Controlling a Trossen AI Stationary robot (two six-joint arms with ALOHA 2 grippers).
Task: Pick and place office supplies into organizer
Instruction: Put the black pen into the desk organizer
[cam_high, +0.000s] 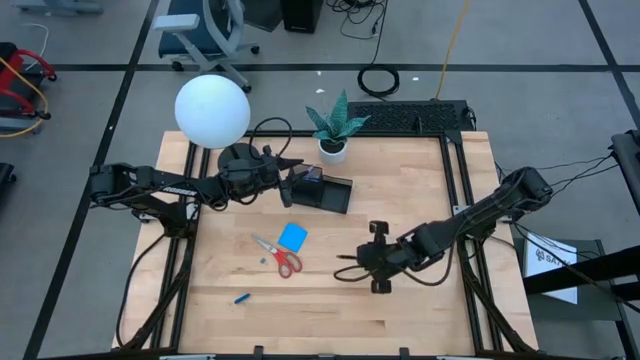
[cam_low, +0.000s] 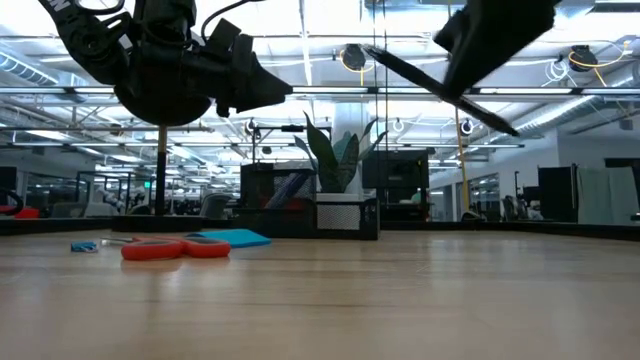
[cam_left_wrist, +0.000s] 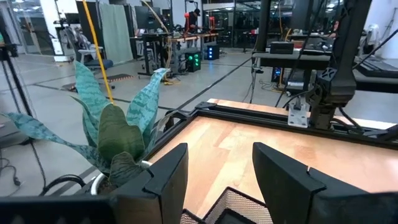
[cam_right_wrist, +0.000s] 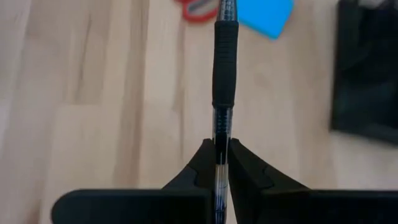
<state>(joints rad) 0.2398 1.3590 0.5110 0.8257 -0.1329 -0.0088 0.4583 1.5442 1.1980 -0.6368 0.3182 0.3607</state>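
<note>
My right gripper (cam_right_wrist: 221, 149) is shut on a pen (cam_right_wrist: 224, 56) with a black grip and a clear barrel, over the table's middle right (cam_high: 362, 262). My left gripper (cam_left_wrist: 217, 180) is open and hovers at the left end of the black organizer (cam_high: 328, 191), whose mesh rim (cam_left_wrist: 239, 208) shows under its fingers. The red-handled scissors (cam_high: 284, 258), the blue note pad (cam_high: 293, 236) and a tiny blue piece (cam_high: 242, 297) lie flat on the wood. The scissors (cam_low: 175, 248) and pad (cam_low: 228, 238) also show in the low view. My right gripper pinches the pen's clear barrel (cam_right_wrist: 220, 127) just behind the black grip, between its two fingers. The pen runs across the fingers, about square to them. It is lifted clear of the table and slants in the air (cam_low: 440, 85).
A white plant pot with a striped plant (cam_high: 333, 148) stands just beyond the organizer. A lamp with a white globe (cam_high: 212, 110) and a round black base (cam_high: 240, 157) stands at the far left. Bare wood (cam_high: 330, 320) lies along the near edge.
</note>
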